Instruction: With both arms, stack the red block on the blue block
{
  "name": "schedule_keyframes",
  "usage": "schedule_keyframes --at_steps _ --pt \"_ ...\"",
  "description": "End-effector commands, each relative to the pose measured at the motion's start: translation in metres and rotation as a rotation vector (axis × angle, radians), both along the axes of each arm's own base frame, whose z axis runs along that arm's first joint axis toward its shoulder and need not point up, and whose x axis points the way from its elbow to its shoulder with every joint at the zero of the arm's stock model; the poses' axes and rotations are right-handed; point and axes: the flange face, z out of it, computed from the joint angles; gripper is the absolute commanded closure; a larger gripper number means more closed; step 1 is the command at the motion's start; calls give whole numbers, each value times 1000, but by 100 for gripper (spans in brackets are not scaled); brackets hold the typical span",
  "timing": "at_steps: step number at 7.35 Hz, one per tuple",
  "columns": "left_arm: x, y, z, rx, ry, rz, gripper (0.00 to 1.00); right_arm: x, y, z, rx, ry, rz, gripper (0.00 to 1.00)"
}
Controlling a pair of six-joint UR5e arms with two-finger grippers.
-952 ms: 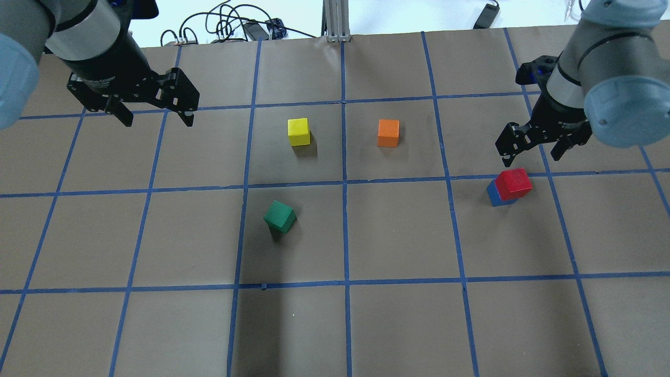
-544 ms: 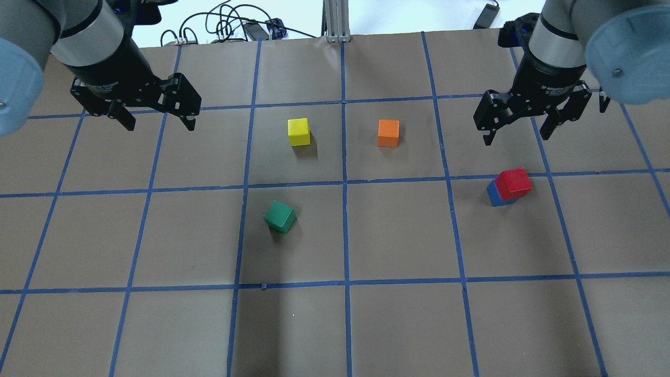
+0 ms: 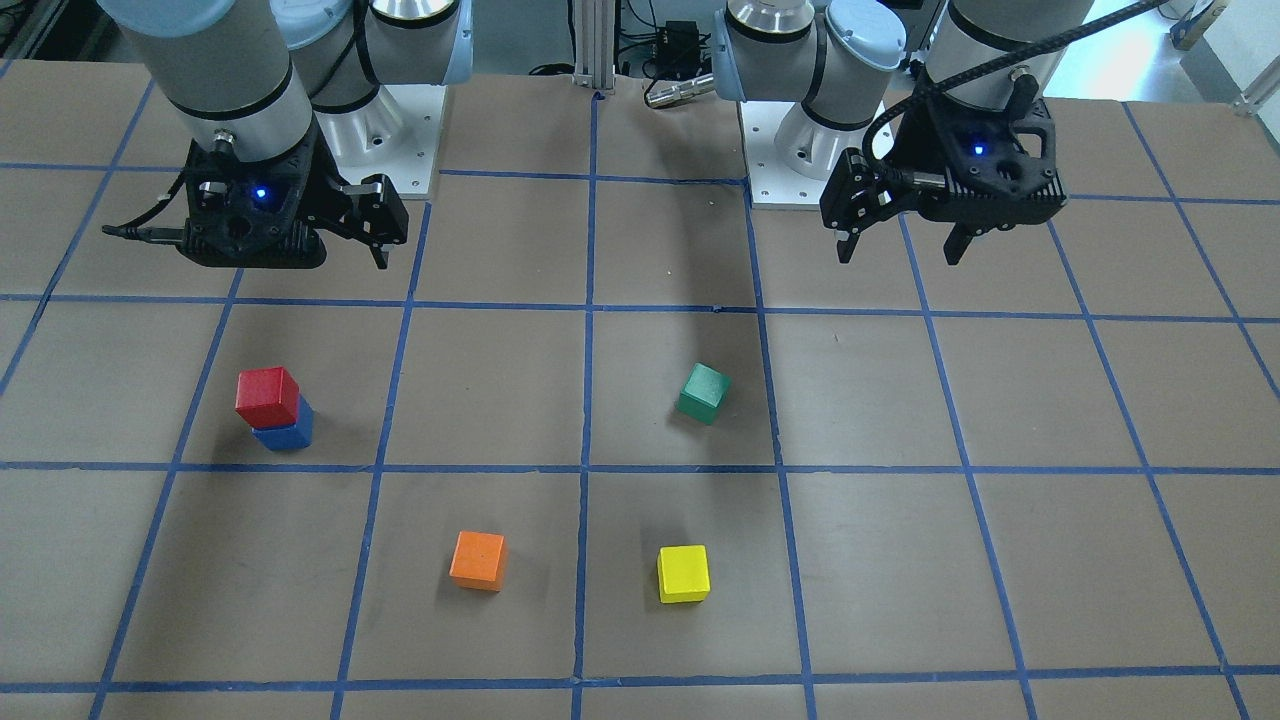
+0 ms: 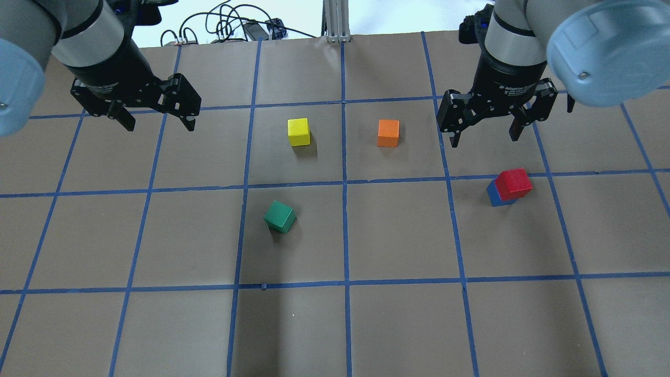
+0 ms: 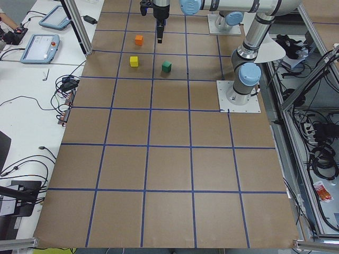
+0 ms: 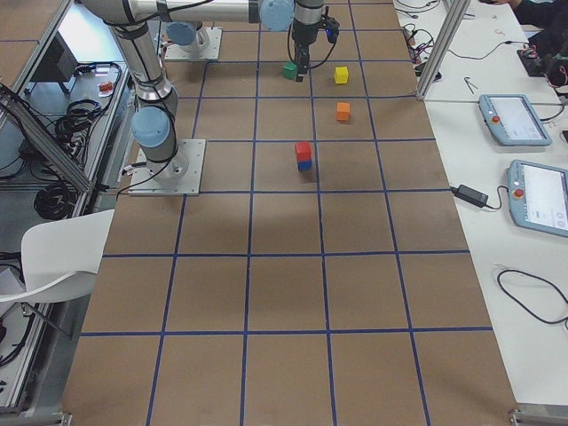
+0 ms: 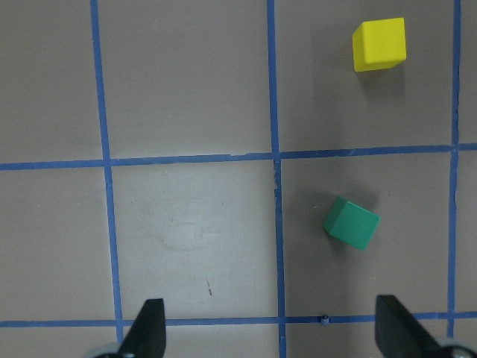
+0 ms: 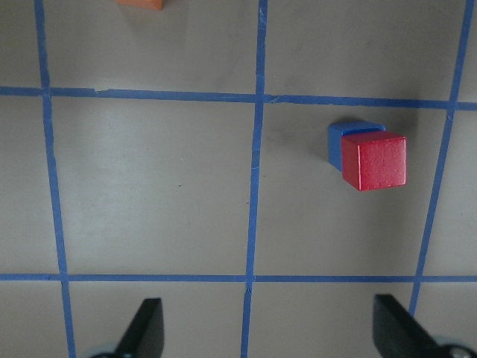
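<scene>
The red block (image 4: 514,183) sits on top of the blue block (image 4: 492,196) on the right side of the table, free of both grippers. The stack also shows in the right wrist view, the red block (image 8: 374,161) slightly offset on the blue block (image 8: 346,138). My right gripper (image 4: 485,137) is open and empty, raised behind and a little left of the stack. My left gripper (image 4: 158,124) is open and empty above the far left of the table.
A yellow cube (image 4: 298,131) and an orange cube (image 4: 388,133) stand at mid-table toward the back. A green cube (image 4: 280,216) stands rotated nearer the front. Blue tape lines grid the brown table (image 4: 398,324). Cables lie beyond the far edge.
My right gripper has moved left and toward the far side, away from the stack, staying open. The left gripper has hardly moved. The blocks have not moved.
</scene>
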Motion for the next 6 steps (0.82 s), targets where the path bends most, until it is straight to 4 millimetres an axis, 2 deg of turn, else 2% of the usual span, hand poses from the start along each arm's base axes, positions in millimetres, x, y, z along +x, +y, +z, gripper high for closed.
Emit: schedule_keyframes --at_steps 1,4,6 --pt "0 0 0 1 0 0 0 -15 -2 1 20 -6 -34 0" --pt "0 0 -1 3 -2 0 0 -11 -6 27 -36 0 -38 0" --pt "0 0 -2 4 -2 0 0 -11 -7 27 -37 -6 -40 0"
